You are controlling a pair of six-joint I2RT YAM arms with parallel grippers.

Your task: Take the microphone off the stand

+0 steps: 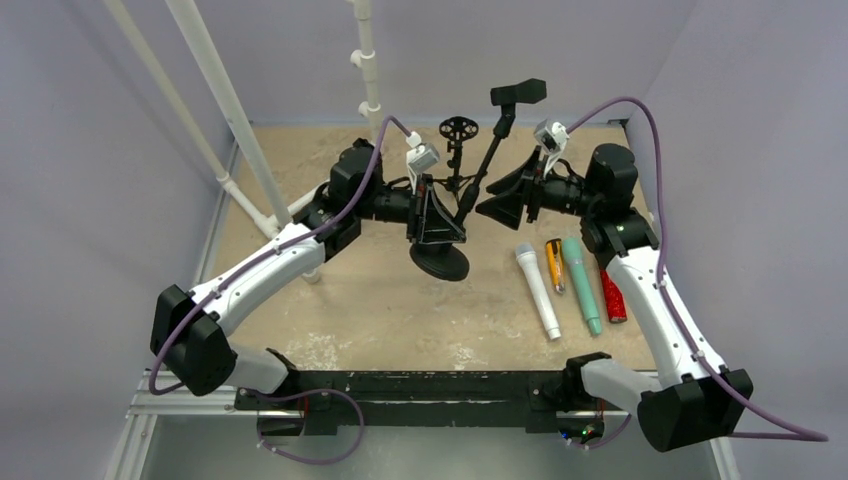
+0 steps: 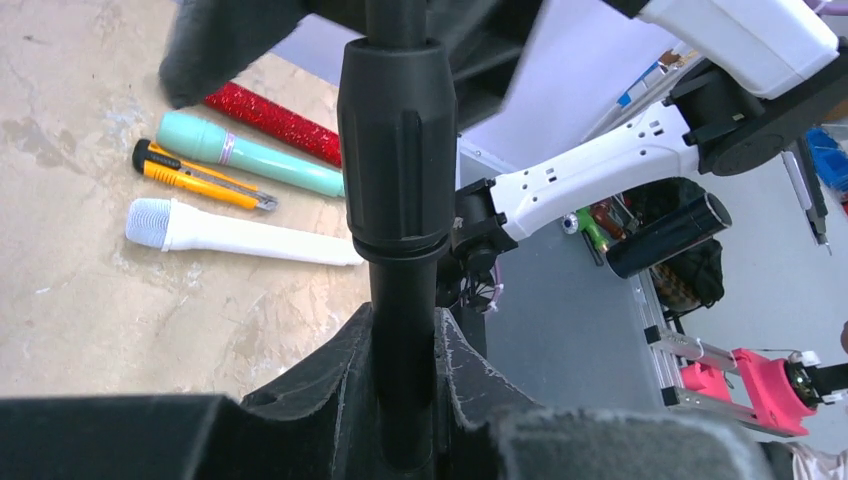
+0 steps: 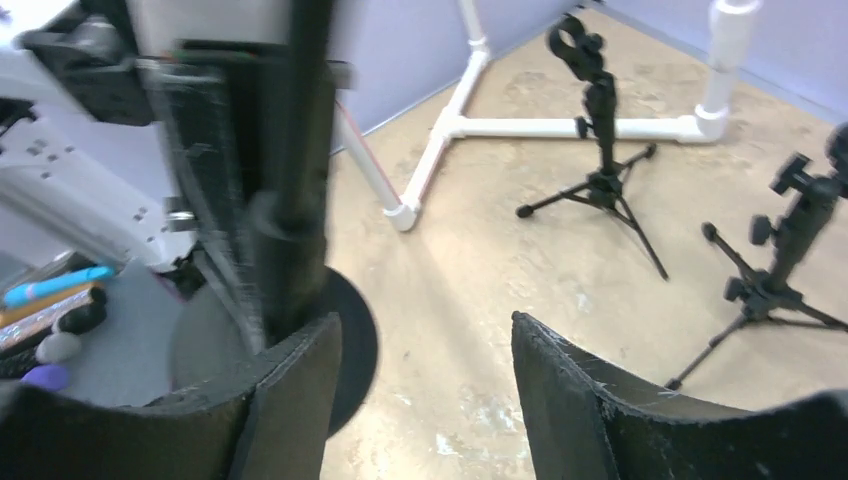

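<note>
The stand rises from a round black foot held above the sandy bench. Its thin arm leans up and away from the robot. At the very top of the stand sits a short black piece. It may be the microphone in its clip, or only the clip. I cannot tell which.

The left fingers are closed on the stand, low down, a little above the foot. In the left wrist view the pole runs between the 2 fingers. A thick black collar sits on the pole just above them.

The right fingers are spread wide with nothing between them. They are just beside the stand, on the side across from the left fingers. In the right wrist view the pole is a dark blur close to 1 finger, and I cannot tell if they touch.

To the right of the stand's foot, 4 things lie side by side on the bench. Nearest the stand is a white microphone. Next comes an orange and black knife, then a green microphone. Farthest from the stand is a sparkly red microphone.

Just behind the stand is a small black tripod. The right wrist view shows a second tripod near it. White pipes stand to the left of the stand, farther off.
</note>
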